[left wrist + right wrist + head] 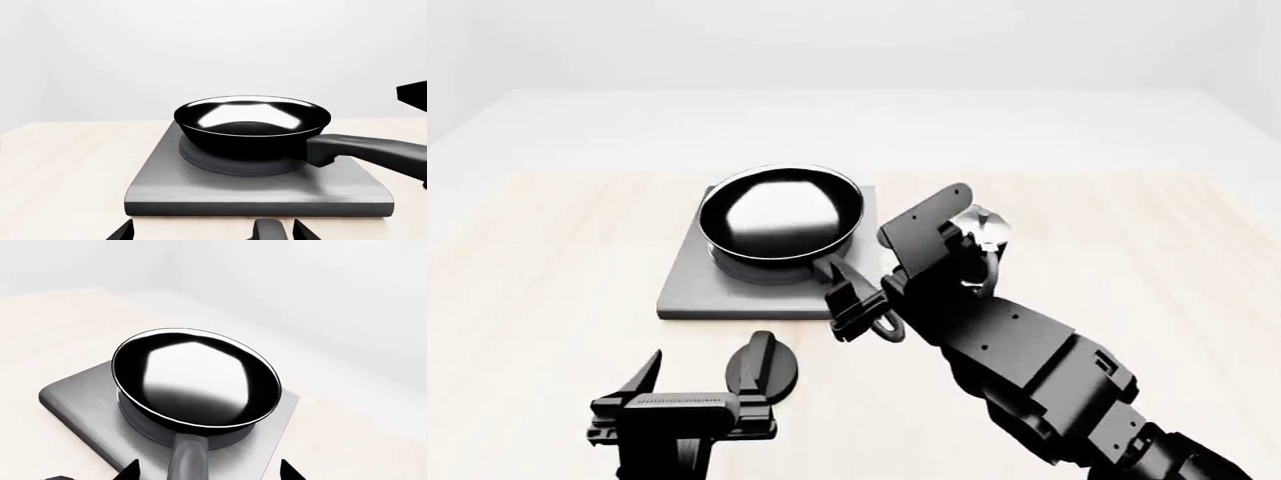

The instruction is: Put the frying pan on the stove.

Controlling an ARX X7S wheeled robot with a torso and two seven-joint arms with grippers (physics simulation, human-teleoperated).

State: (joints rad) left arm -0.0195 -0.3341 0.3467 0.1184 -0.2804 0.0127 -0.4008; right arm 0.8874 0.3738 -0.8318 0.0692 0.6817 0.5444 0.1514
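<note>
The round glossy black frying pan (781, 213) with shallow sloped sides sits on the dark ring burner of the flat square grey metal stove (694, 290), its base within the slab's edges. Its long black handle (857, 295) runs out over the stove's near right corner, ending in a loop past the edge. The right gripper (857, 305) is at that handle: in the right wrist view the handle (189, 455) passes between its two finger tips (130, 469), which stand spread on either side, though whether they press on it I cannot tell, since the contact is cut off at the frame edge. The left gripper (694, 385) hovers over the pale wooden table (547, 260) just in front of the stove, its jaws apart and holding nothing.
</note>
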